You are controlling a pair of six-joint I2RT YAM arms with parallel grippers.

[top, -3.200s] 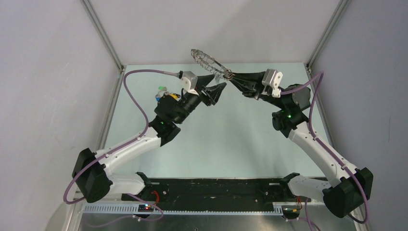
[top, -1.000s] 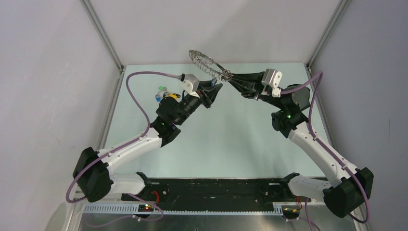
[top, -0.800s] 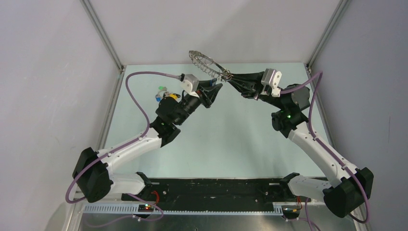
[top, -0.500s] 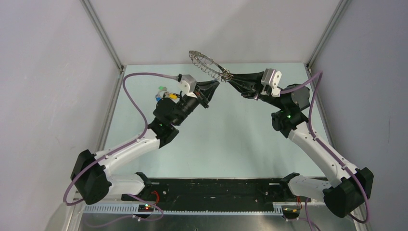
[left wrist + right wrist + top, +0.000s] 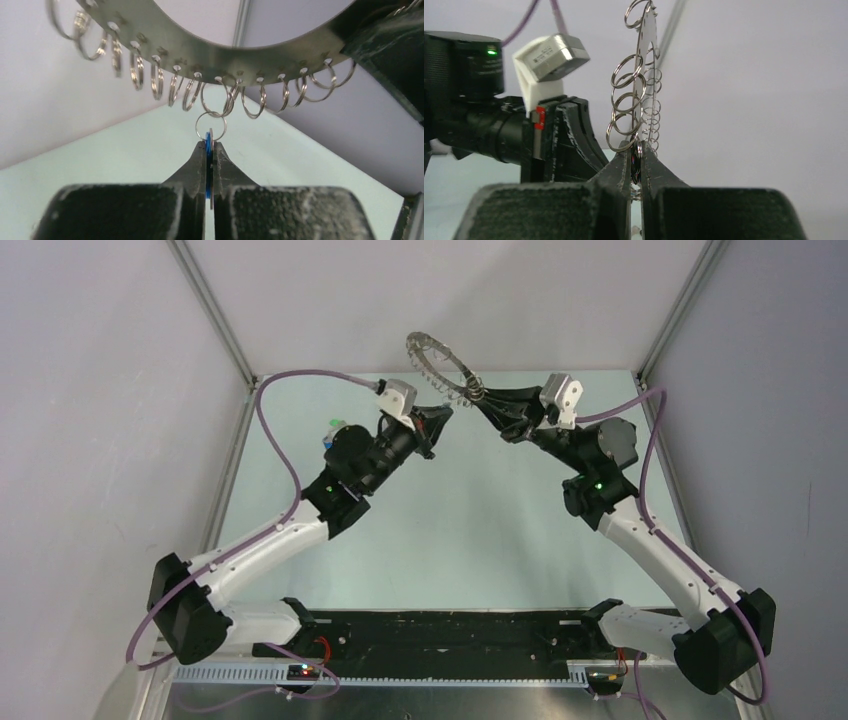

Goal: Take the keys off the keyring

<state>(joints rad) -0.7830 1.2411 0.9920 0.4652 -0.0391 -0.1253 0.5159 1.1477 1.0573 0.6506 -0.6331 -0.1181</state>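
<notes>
Since the earlier views the left gripper [image 5: 209,145] has come down slightly and closed its jaws, and the large flat grey metal keyring [image 5: 200,57] has tipped more upright. That hoop is held in the air over the far part of the pale green table [image 5: 450,530], well off its surface. The right gripper [image 5: 636,164] is clamped on the hoop's edge, and the band rises edge-on out of those jaws.

The left jaws are pressed together on a thin blue-and-silver key [image 5: 207,160], seen edge-on. It hangs under the band from a small silver split ring [image 5: 212,113], which links to another ring through a hole in the band. The key's long axis runs straight back between the left fingers, away from the hoop. The left arm already has it, so the coming move likely turns on the right gripper opening and letting go of the hoop while the left keeps hold.
</notes>
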